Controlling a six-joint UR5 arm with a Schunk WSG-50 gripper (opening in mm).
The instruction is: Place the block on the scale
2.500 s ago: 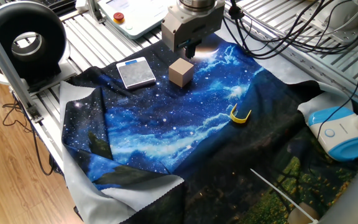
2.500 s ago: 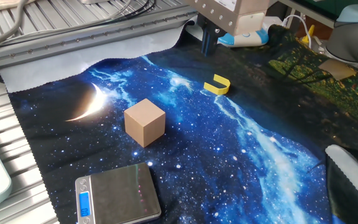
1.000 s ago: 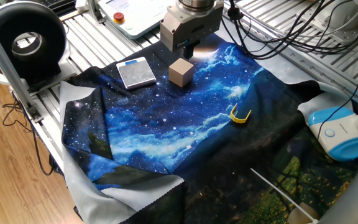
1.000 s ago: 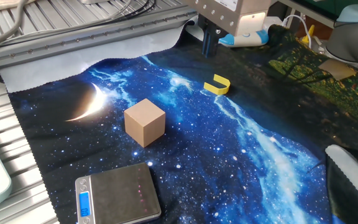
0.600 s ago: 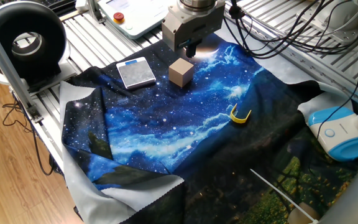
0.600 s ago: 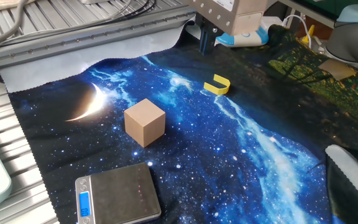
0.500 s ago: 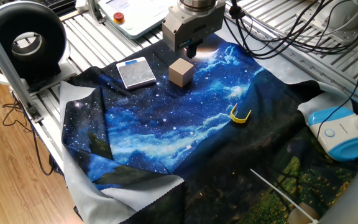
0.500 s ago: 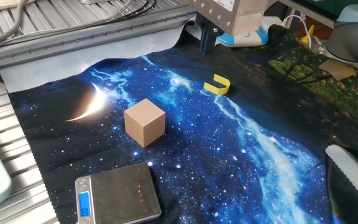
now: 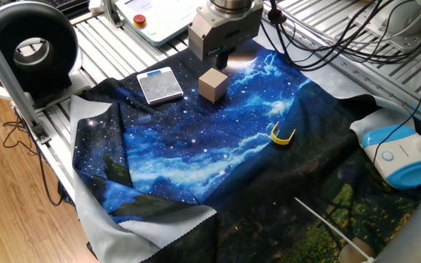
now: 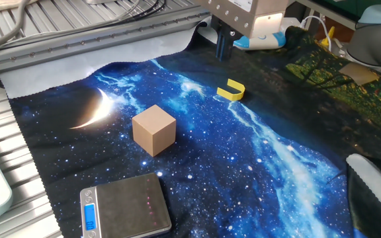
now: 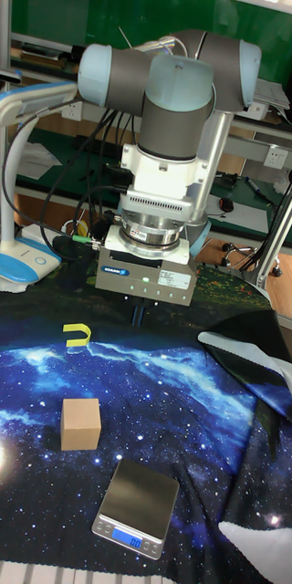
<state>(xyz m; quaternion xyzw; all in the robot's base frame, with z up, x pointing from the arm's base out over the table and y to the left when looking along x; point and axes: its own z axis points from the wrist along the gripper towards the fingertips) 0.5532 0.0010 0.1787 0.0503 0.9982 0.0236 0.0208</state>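
The block (image 9: 213, 84), a tan wooden cube, rests on the starry blue cloth (image 9: 196, 146), also seen as the block (image 10: 154, 129) and the block (image 11: 80, 423). The scale (image 9: 160, 85) lies flat beside it with its blue strip on one edge; it shows too as the scale (image 10: 124, 206) and the scale (image 11: 137, 509). My gripper (image 9: 224, 57) hangs above the cloth just beyond the block, touching nothing. Its dark fingertips appear as one narrow stub at the gripper (image 10: 223, 43) and the gripper (image 11: 139, 315), so it looks shut and holds nothing.
A yellow curved clip (image 10: 231, 90) lies on the cloth past the block. A white-and-blue rounded device (image 9: 397, 155) sits at the cloth's edge. Cables and metal rails (image 9: 357, 44) border the table, and a black ring light (image 9: 31, 47) stands at one corner.
The gripper has wobbled slightly sideways above the cloth and come back. Block, scale and clip have stayed where they were.
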